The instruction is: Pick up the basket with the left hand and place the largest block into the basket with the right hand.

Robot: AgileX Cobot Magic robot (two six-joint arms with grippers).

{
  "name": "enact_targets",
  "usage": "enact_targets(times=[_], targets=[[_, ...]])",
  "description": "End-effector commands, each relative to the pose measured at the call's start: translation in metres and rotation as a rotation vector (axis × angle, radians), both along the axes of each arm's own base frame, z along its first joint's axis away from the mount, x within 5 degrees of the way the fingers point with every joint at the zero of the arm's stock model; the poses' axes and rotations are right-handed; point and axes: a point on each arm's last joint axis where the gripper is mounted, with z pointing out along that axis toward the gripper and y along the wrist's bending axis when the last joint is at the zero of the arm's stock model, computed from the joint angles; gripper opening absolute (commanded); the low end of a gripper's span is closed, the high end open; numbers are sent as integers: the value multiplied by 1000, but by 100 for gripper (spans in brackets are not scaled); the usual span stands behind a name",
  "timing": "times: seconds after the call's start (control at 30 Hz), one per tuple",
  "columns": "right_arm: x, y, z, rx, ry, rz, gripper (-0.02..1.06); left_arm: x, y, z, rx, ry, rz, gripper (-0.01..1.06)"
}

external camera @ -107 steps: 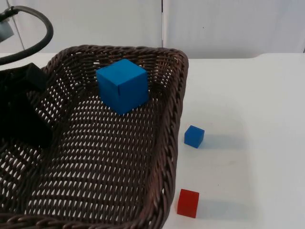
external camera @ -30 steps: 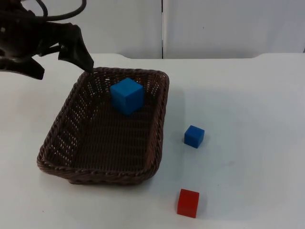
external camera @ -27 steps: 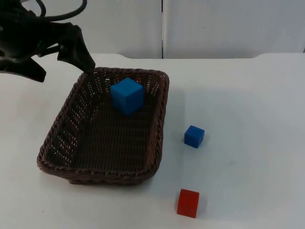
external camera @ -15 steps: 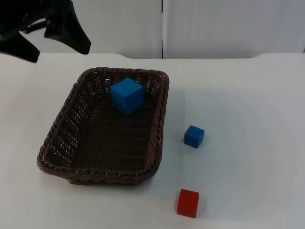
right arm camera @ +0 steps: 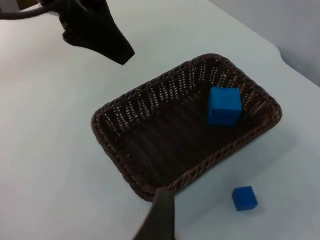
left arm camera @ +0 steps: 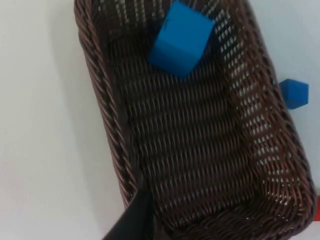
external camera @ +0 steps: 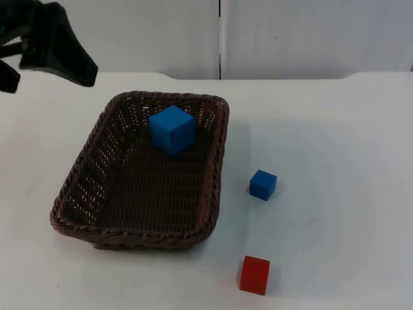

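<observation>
- Now the basket (external camera: 139, 177) sits flat on the desk (external camera: 335, 148); a few seconds ago it was lifted close under the top camera in my left gripper (external camera: 48, 48), and a second ago that gripper was still at the rim's far left corner.
- Since then I see the left gripper risen and pulled off to the left, well apart from the basket and touching nothing.
- Its jaws hold nothing; in the top view two dark fingers show with a gap between them, so I read them as parted.
- From the left wrist I look down into the basket, with one black fingertip (left arm camera: 132, 220) over the rim's edge but not gripping it.
- The big blue block (external camera: 171, 129) lies inside the basket at its far end, leaning near the far wall, in the same spot as before.
- My judgement: the placing is done, the basket is set down again, and the task looks finished or nearly so.
- The right gripper waits high above the desk; one fingertip (right arm camera: 159, 215) shows from its wrist, and I cannot tell how its jaws stand.
- The small blue block (external camera: 262, 185) and the red block (external camera: 255, 275) stay on the desk beside the basket, unmoved.
- I can read no brand, label or writing on anything.
</observation>
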Motion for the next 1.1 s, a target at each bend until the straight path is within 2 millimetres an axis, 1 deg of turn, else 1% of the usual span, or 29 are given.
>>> enact_targets(times=[0.0,0.03,0.2,0.23,0.37,0.4,0.47,0.6,0.63,0.77,0.83,0.9,1.03,1.07], targets=[[-8,-6,-2,58,-12,6,78,-20,2,14,-4,-76,13,105],[-8,-6,-2,58,-12,6,78,-20,2,14,-4,-76,13,105],[-28,-30,-11,118,-20,-10,78,-56,4,37,-18,-192,9,105],[-28,-30,-11,118,-20,-10,78,-56,4,37,-18,-192,9,105],[-45,-51,-14,162,-43,-12,78,-84,6,49,-26,-272,6,105],[-45,-51,-14,162,-43,-12,78,-84,6,49,-26,-272,6,105],[-55,-62,-14,186,-59,-11,78,-98,6,57,-33,-309,-5,105],[-69,-80,-20,203,-71,-12,78,-123,6,70,-41,-378,-29,105],[-69,-80,-20,203,-71,-12,78,-123,6,70,-41,-378,-29,105],[-81,-93,-28,237,-81,-8,78,-143,7,80,-56,-439,-27,105],[-83,-95,-29,248,-85,-7,78,-147,7,82,-56,-451,-31,105],[-89,-101,-32,265,-85,-5,78,-156,7,85,-58,-474,-40,105],[-98,-113,-36,242,-64,-9,78,-172,7,88,-57,-494,-66,105],[-98,-113,-36,242,-64,-9,78,-172,7,88,-57,-494,-66,105]])
